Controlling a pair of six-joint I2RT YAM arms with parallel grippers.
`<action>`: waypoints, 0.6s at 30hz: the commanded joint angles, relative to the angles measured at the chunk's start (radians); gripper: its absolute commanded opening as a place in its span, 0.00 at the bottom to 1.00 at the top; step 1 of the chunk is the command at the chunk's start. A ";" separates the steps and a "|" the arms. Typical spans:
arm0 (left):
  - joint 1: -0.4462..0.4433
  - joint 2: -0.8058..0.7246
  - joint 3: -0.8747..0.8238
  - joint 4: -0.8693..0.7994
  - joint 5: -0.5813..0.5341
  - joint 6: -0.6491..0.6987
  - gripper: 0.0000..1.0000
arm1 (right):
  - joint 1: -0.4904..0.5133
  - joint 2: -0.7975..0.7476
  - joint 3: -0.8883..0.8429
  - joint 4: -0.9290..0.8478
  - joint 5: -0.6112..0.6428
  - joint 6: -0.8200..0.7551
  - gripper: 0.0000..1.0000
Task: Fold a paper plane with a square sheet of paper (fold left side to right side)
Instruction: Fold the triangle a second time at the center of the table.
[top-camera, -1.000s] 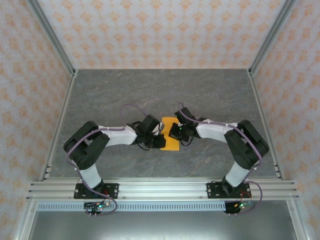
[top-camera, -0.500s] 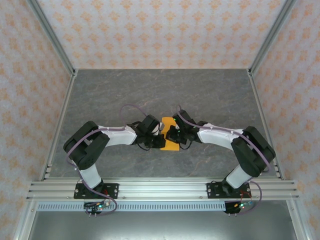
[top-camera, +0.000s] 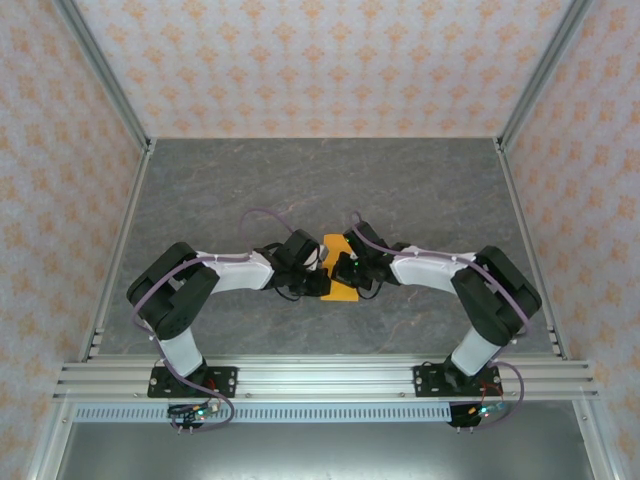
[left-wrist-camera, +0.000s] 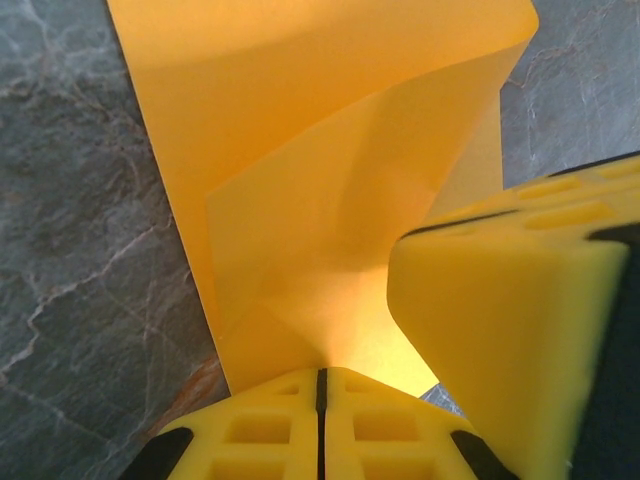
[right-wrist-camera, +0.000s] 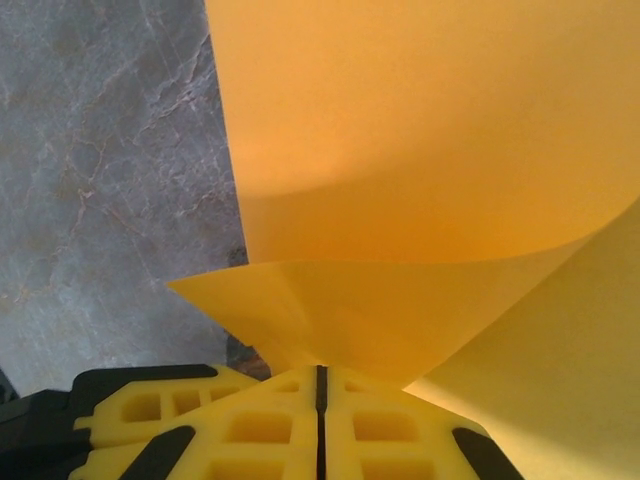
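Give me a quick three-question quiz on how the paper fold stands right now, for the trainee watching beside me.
1. Multiple choice: which are shut on the orange sheet? A) left jaws only, B) right jaws only, C) both.
2. True or false: the sheet lies fully flat and nothing grips it.
3. Short answer: what colour is the table under the sheet?

Key: 1. C, as each wrist view shows the pads closed with paper coming out between them. 2. False, because the sheet is lifted and curved. 3. Grey, with marble-like veins.
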 joint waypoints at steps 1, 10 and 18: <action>0.000 0.031 -0.023 -0.048 -0.066 0.021 0.07 | 0.008 0.043 -0.007 0.014 0.025 0.006 0.08; 0.001 0.036 -0.024 -0.053 -0.072 0.021 0.07 | 0.006 0.072 0.011 -0.058 0.096 -0.043 0.08; 0.000 0.043 -0.030 -0.063 -0.085 0.019 0.07 | -0.023 0.049 0.016 -0.092 0.128 -0.100 0.08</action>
